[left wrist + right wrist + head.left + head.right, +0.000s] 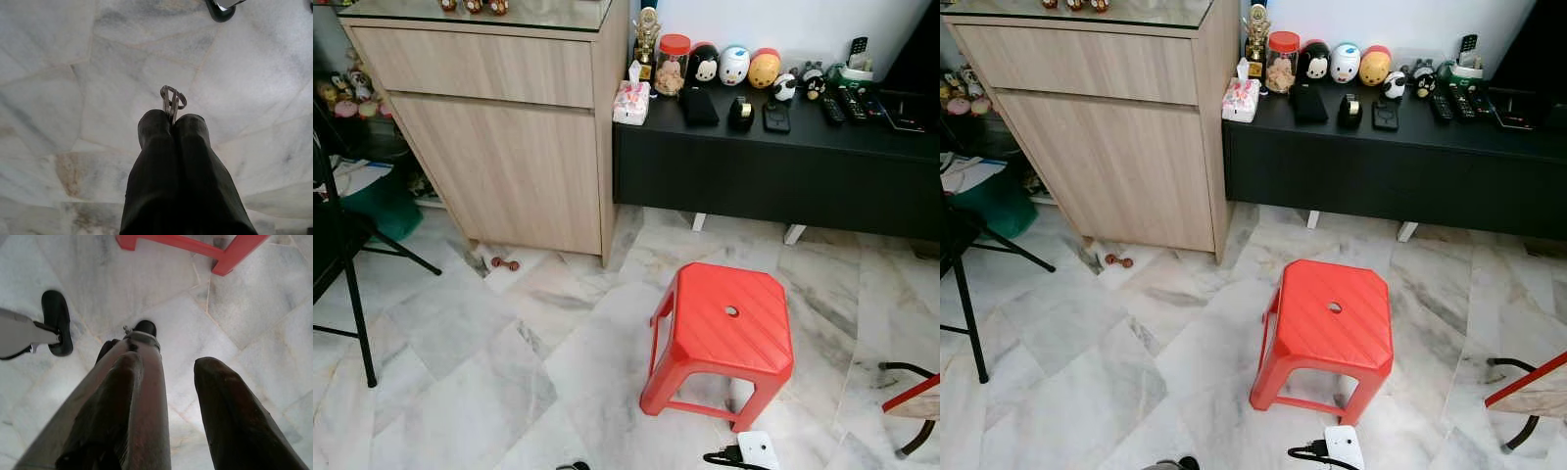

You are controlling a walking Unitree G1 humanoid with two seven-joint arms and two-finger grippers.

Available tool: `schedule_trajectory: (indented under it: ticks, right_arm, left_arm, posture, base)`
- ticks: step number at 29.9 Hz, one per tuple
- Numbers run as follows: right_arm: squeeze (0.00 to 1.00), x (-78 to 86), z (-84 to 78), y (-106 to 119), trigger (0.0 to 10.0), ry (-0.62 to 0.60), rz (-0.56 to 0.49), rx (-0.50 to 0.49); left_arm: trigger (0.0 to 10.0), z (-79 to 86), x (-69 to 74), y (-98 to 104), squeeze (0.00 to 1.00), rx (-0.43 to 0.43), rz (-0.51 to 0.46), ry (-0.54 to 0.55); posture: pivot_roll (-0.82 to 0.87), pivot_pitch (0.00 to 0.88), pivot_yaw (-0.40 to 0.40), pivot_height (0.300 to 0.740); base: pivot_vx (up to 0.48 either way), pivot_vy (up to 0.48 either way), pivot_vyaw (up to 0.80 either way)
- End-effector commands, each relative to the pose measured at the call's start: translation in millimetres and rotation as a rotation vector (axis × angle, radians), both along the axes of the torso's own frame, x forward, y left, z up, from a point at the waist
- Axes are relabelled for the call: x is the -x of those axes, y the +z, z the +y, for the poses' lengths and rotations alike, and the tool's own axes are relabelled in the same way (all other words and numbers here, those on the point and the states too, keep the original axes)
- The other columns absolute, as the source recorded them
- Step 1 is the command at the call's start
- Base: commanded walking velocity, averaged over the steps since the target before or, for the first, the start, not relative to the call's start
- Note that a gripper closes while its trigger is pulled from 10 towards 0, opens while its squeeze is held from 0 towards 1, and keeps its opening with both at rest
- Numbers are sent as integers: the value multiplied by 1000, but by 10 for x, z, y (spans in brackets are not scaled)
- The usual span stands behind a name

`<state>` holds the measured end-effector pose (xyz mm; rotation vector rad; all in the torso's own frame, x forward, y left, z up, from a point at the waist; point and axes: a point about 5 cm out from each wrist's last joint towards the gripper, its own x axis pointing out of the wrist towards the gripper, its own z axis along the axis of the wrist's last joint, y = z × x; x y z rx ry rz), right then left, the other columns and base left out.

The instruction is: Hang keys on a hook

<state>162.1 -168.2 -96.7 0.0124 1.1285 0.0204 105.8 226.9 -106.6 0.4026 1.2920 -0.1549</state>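
The left gripper (172, 120) hangs over the pale marble floor (58, 98), its two black fingers (156, 132) pressed together and pinching a small ring of keys (172, 99), which sticks out just past the fingertips near the middle of the left wrist view. The right gripper (166, 364) also points down at the floor, its fingers spread with a clear gap between them and nothing held; a red stool (724, 338) leg frame runs along the top of that wrist view. In the head views the stool stands on the marble at lower centre. Behind it, a wooden cabinet (499, 127) fills the upper left, and a low black sideboard (773, 166) at upper right carries a jar (673, 64), small toy figures (734, 66) and remote controls (842, 103).
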Motion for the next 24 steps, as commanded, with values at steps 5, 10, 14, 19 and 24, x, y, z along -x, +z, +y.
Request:
schedule_trajectory:
  ticks: [5,10,14,19,24]
  right_arm:
    - [0,57,-2,-26,10000,-68,25,3]
    - [0,115,-129,-36,10000,-104,33,2]
    - [0,205,-306,-45,10000,-128,45,13]
    - [0,336,-524,-48,10000,-173,62,23]
    - [0,380,-564,-53,10000,-186,69,24]
  left_arm:
    - [10000,-43,138,-43,0,21,37,1]
    - [10000,-46,149,-47,0,21,39,-8]
    - [10000,-40,146,-45,0,17,37,-16]
    - [10000,-30,142,-41,0,16,34,-32]
    - [10000,-33,144,-41,0,19,33,-36]
  posture:
    - [136,123,-60,740]
    - [133,109,-56,740]
    - [135,93,-50,740]
    - [137,85,-47,740]
    - [139,80,-48,740]
  base:
    - [0,0,0]
    - [0,-52,0]
    - [0,-300,0]
    - [0,-346,0]
    - [0,-361,0]
